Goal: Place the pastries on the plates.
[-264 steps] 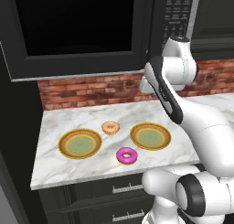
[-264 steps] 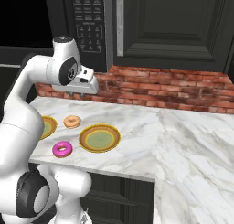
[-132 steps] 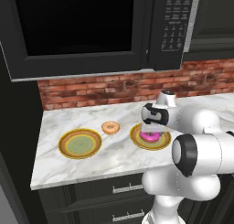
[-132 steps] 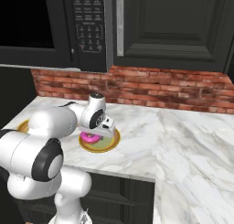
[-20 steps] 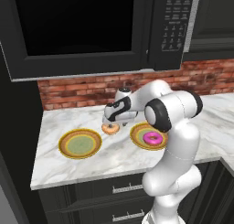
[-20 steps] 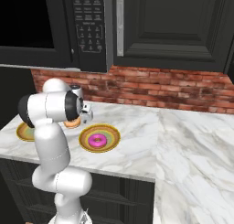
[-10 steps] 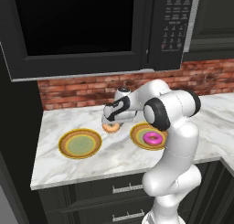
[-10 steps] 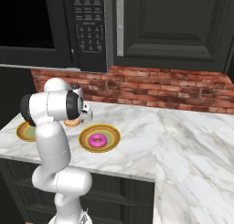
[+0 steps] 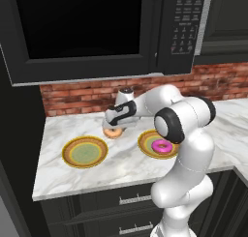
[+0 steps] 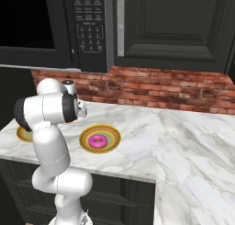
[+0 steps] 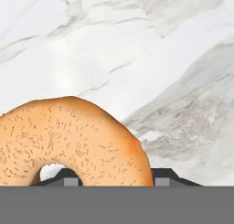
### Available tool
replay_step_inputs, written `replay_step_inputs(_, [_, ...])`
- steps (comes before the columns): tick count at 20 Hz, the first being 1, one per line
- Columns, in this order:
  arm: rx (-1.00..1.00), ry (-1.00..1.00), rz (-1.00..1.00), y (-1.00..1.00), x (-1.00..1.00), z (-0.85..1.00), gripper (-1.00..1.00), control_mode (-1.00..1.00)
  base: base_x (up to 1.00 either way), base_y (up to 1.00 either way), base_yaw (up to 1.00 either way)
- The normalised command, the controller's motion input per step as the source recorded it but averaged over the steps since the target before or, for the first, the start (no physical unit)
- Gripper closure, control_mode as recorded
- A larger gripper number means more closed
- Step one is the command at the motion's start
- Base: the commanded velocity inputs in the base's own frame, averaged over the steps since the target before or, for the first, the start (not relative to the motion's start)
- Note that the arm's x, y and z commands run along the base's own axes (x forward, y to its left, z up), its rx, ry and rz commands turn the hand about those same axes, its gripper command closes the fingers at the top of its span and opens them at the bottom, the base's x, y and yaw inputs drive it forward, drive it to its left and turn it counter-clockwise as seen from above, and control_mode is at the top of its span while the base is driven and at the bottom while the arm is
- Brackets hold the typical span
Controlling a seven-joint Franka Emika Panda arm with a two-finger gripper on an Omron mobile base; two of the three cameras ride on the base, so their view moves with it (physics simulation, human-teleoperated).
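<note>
The pale orange-tan donut (image 9: 113, 132) sits between the two plates near the brick wall, with my gripper (image 9: 114, 128) down over it and shut on it. In the hand view this donut (image 11: 68, 134) fills the lower left, and my gripper (image 11: 114, 178) has a dark fingertip on each side of it. I cannot tell whether it still touches the marble. The pink donut (image 9: 161, 146) lies on the right plate (image 9: 144, 140); it shows as the pink donut (image 10: 97, 141) on its plate (image 10: 112, 133). The left plate (image 9: 85, 152) holds nothing.
A black microwave (image 9: 97, 33) hangs low over the marble counter (image 9: 58, 178), with a red brick backsplash (image 9: 72, 98) behind. My own white arm (image 9: 186, 129) arches over the right plate. The counter (image 10: 183, 141) runs on to the right under dark cabinets.
The fingers have closed on the tan donut. The hand has moved a little to the left with it, and the pink donut and both plates stay put.
</note>
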Motion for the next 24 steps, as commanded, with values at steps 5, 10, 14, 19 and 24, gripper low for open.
replay_step_inputs(5, [0.03,0.00,0.00,0.21,-0.38,0.13,1.00,-1.00,0.00,0.00,0.00])
replay_step_inputs(10, [0.01,0.00,0.00,0.28,-0.54,0.08,1.00,-1.00,0.00,0.00,0.00])
replay_step_inputs(14, [0.00,0.00,0.00,0.44,-0.46,0.00,1.00,-1.00,0.00,0.00,0.00])
replay_step_inputs(19, [0.00,0.00,0.00,0.61,-0.12,0.02,1.00,-1.00,0.00,0.00,0.00])
replay_step_inputs(24, [0.00,0.05,0.00,0.52,0.00,0.00,1.00,-1.00,0.00,0.00,0.00])
